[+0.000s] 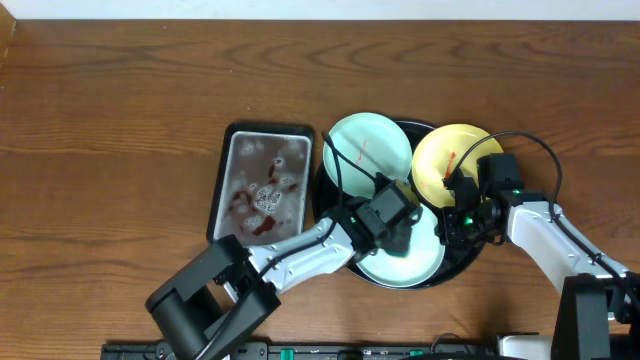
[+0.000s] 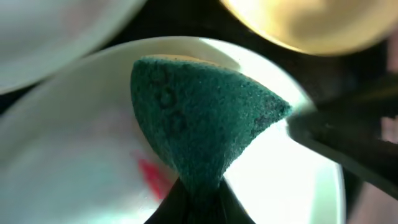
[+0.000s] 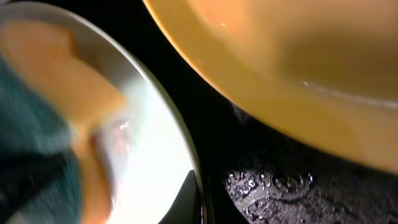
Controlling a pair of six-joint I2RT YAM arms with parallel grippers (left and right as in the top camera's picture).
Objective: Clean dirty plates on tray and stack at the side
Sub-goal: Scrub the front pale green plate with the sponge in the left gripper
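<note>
The lower mint plate point(image 1: 425, 262) lies at the bottom of the black tray point(image 1: 420, 128), right of centre in the overhead view. The other mint plate point(image 1: 370, 148) and the yellow plate point(image 1: 455, 160) sit above it. My left gripper point(image 2: 193, 208) is clamped on a green sponge point(image 2: 199, 118) resting on that plate. My right gripper point(image 1: 462, 215) sits at its right rim; it is closed. A grey pan point(image 1: 262, 180) lies left of the tray.

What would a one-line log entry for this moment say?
left gripper: pinching sponge | sponge: on front mint plate, red smear beside | right gripper: at its rim, closed | yellow plate: smeared
</note>
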